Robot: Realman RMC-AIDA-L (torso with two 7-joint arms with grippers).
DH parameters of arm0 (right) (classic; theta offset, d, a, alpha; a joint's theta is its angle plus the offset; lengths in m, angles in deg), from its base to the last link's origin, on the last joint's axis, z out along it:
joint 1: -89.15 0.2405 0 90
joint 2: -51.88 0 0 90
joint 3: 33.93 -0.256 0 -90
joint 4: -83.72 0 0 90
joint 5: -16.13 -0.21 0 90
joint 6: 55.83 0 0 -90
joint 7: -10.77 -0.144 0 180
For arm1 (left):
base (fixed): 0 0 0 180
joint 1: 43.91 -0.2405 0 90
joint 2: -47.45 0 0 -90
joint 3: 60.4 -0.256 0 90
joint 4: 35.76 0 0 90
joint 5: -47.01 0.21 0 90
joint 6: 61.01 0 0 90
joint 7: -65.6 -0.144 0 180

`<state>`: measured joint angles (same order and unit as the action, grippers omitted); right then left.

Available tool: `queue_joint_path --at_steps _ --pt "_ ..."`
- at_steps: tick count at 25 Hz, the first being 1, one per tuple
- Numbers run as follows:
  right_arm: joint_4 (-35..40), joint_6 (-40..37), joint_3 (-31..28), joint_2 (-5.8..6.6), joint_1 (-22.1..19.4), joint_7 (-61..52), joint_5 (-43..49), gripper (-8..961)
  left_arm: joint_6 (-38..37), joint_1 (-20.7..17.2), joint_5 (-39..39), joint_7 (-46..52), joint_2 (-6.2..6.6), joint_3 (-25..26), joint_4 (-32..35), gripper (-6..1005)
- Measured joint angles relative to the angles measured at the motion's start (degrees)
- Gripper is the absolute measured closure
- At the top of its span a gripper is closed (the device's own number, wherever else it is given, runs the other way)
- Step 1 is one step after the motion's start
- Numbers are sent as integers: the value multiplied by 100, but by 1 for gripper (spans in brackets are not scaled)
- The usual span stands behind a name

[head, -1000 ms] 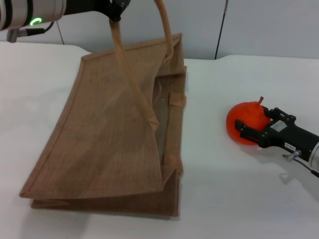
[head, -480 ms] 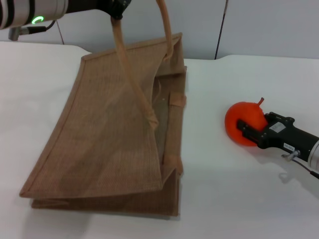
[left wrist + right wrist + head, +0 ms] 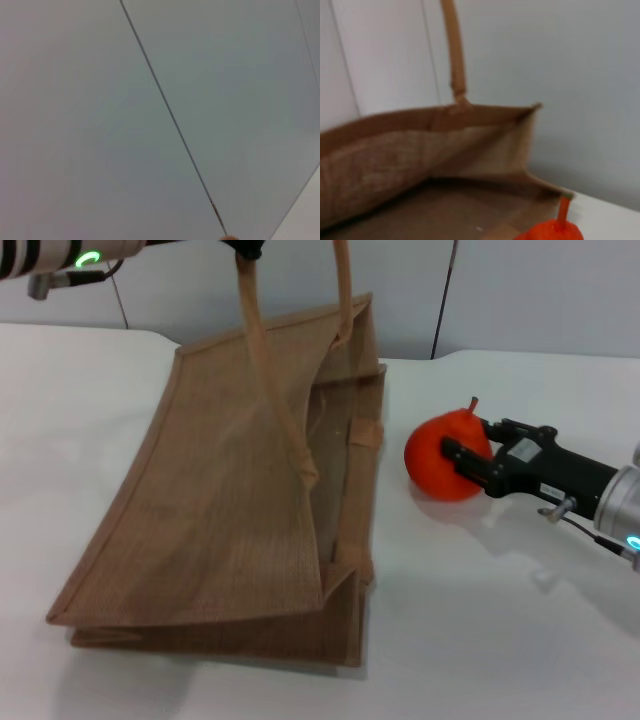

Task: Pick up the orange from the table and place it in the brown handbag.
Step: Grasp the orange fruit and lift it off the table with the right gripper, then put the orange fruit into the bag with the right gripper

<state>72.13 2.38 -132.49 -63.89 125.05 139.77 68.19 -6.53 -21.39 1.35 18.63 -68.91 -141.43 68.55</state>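
My right claw pinches the orange beside the brown handbag; left claw pinches its handle.

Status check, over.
Right tool closing on orange, beside bag mouth. Left tool holding a bag handle up. Path clear.

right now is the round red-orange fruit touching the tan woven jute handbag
Apart. The head view shows a strip of white table between the round red-orange fruit, held in the right gripper, and the tan woven jute handbag.
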Motion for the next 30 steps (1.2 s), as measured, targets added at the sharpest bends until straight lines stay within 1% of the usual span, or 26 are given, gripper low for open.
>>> queue_joint_path --at_steps 6,10,12,15,18,21,24,30 --pt "-428 -46 325 0 -14 -190 -1 464 -11 65 -4 -2 4 0 54 866" --pt "-521 -64 333 2 -98 -195 -30 488 -21 66 -4 -46 -1 10 66 867" --pt "-691 -26 329 2 -166 -212 -38 508 -23 65 -4 -60 -1 21 70 867" --pt "-1189 1 377 2 -336 -373 20 538 -26 61 -4 -105 -1 23 72 869" --pt "-2002 -17 404 -5 -604 -686 353 559 -41 71 -4 -137 -1 10 72 862" --pt "-2219 -16 464 -14 -648 -795 484 580 -90 98 -11 -143 -5 4 72 855" --pt "-2311 -25 743 -16 -602 -833 528 610 -123 140 -51 -144 -7 0 72 848" --pt "-2196 -170 1309 -16 -269 -780 563 671 -185 218 -207 -174 -10 -34 78 834"
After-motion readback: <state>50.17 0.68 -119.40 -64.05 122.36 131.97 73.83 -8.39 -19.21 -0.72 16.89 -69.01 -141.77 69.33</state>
